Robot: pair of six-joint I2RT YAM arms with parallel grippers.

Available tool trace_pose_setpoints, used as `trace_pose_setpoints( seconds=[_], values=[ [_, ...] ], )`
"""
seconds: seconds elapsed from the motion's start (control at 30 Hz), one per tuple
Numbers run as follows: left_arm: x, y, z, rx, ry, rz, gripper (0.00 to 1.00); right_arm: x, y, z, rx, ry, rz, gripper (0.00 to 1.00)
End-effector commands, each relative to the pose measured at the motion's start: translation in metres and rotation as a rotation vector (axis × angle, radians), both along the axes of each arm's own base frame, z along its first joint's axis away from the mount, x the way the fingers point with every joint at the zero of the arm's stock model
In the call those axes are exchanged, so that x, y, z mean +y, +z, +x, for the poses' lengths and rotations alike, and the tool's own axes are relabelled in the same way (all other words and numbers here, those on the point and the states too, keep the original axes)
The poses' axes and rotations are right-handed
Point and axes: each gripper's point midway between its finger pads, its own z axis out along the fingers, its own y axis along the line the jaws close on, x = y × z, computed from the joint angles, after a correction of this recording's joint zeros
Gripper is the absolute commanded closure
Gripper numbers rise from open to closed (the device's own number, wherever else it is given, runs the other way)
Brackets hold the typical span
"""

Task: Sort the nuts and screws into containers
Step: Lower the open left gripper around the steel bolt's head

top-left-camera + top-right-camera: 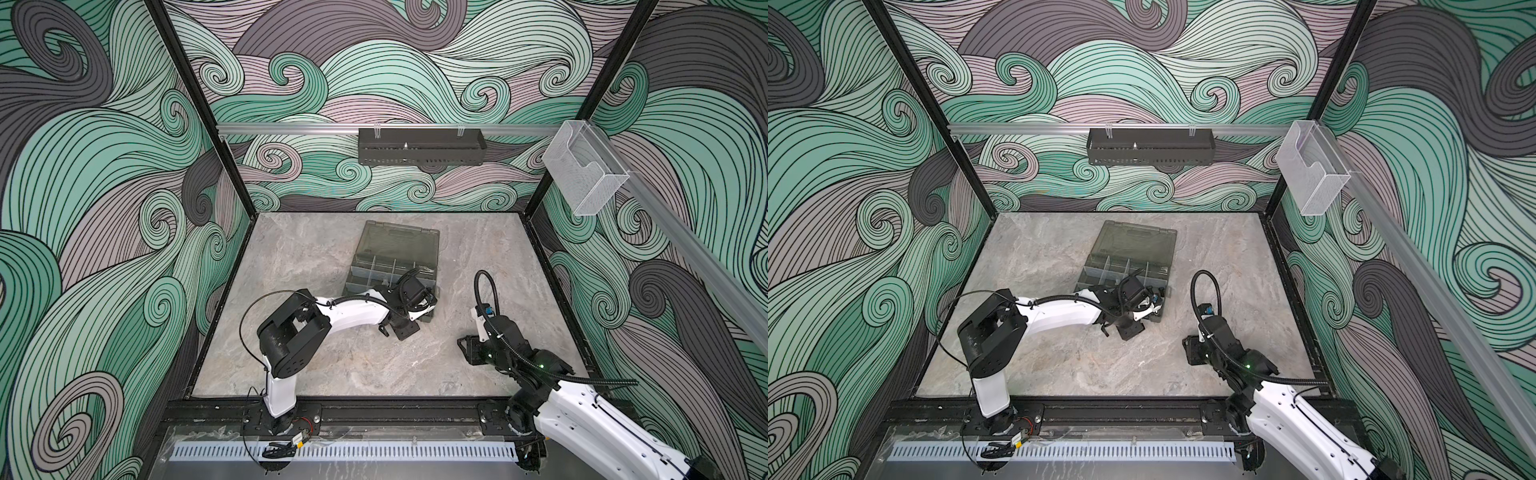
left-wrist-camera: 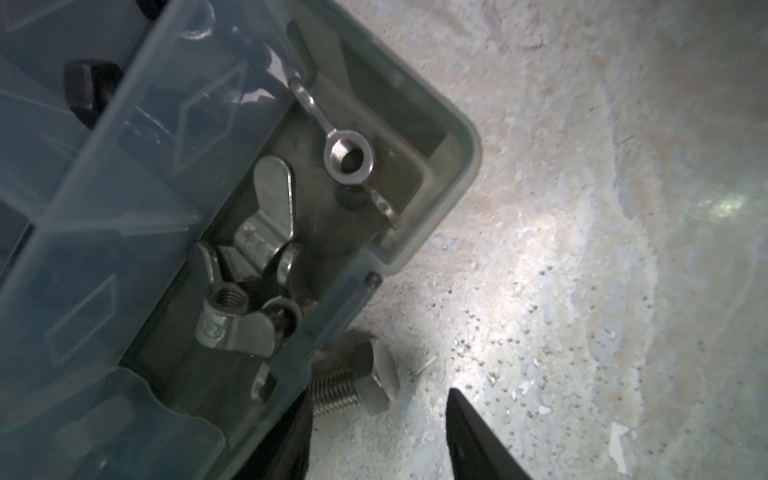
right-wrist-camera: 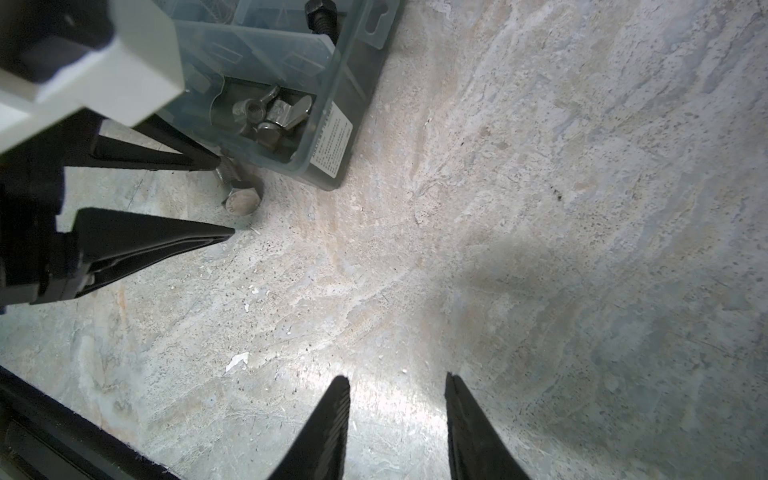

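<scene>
We find one silver bolt (image 3: 241, 199) lying on its side on the table (image 3: 540, 208), just beside the near corner of the grey case (image 2: 467, 166), its threads pointing toward the case wall. It is the only loose piece we can spot outside the case. The corner cell (image 2: 432, 141) next to it holds silver wing nuts (image 2: 266, 232), and a black bolt (image 3: 322, 12) sits in a cell further in. From that we judge the sorting is well along, and that this bolt belongs in a bolt cell rather than the nearest one.

The left gripper (image 3: 225, 198) has its fingers apart, straddling the bolt. One fingertip (image 3: 208, 162) touches the threads right by the case wall, and the other is clear of the head. We read this as a pick being set up, with nothing clamped.

The tight spot against the wall explains the low, slanted approach. In both top views the left arm (image 1: 353, 309) stretches nearly level across the table, wrist bent down at the corner.

The right gripper (image 3: 397, 378) hovers over bare table, fingers apart and empty, well clear of the work.
</scene>
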Motion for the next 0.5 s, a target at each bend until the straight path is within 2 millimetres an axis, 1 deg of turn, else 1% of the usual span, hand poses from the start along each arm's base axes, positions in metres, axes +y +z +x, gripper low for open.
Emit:
trace_pose_setpoints(
  seconds=[0.0,0.17,0.3,0.33,0.47],
  values=[
    [-0.0088,0.0006,0.0101,-0.017,0.025,-0.015,0.50,-0.0031,-0.0017,0.0012,-0.009,-0.018,-0.003,0.60],
    [-0.0057,-0.0075,0.0071,0.002,0.037,-0.004,0.56,-0.0031,-0.0011,0.0013,-0.012,-0.018,0.000,0.60],
    [-0.0053,-0.0074,0.0059,0.005,0.045,-0.013,0.68,-0.0030,-0.0014,0.0010,-0.011,-0.017,0.000,0.60],
    [-0.0053,-0.0070,0.0055,0.006,0.047,-0.017,0.69,-0.0025,-0.0011,0.0010,-0.011,-0.016,0.002,0.60],
    [-0.0060,-0.0065,0.0026,0.015,0.053,-0.025,0.69,-0.0027,-0.0008,0.0009,-0.013,-0.016,0.002,0.60]
  ],
)
